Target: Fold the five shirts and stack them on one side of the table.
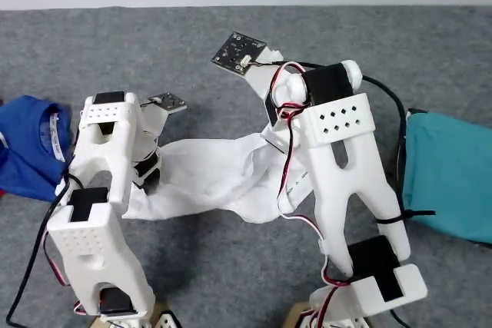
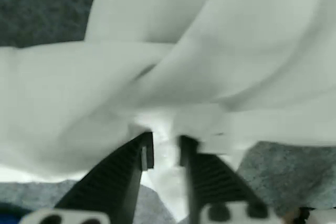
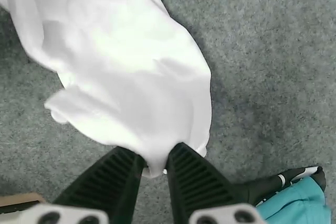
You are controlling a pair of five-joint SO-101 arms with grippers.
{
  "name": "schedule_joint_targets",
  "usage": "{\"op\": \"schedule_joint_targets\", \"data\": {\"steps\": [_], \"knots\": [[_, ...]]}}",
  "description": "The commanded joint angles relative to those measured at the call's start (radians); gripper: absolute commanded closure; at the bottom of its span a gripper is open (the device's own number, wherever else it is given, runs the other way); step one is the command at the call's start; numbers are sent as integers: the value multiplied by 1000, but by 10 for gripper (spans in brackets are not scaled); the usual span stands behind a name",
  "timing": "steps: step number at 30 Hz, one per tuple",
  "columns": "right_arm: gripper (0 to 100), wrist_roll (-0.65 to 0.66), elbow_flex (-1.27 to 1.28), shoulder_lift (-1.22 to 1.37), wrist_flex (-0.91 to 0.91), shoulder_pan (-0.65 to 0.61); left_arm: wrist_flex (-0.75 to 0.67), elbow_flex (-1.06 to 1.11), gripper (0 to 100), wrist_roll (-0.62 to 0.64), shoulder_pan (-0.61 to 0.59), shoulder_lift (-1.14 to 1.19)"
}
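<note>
The left gripper (image 2: 163, 153) is closing on a fold of the white shirt (image 2: 210, 51), with cloth between its jaws. The right gripper (image 3: 155, 163) is clamped on an edge of the same shirt. In the high view the shirt is stretched, crumpled, across the centre of the frame between both arms. A blue shirt (image 1: 31, 147) is seen at the left edge and a teal shirt (image 1: 450, 174) at the right edge — both on the grey table (image 1: 231, 266).
</note>
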Motion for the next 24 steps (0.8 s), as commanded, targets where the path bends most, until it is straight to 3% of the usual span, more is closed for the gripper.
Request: {"op": "schedule_joint_targets", "data": {"steps": [1, 13, 19, 24], "knots": [[988, 8, -55, -8, -12, 25, 18, -31, 994, -12, 2, -18], [988, 9, -58, -13, -12, 110, 189, -183, 993, -12, -2, -259], [988, 9, -58, -5, -13, 107, 199, -173, 821, -32, -3, -206], [988, 9, -58, -4, -13, 108, 150, -177, 799, -40, 17, -109]]}}
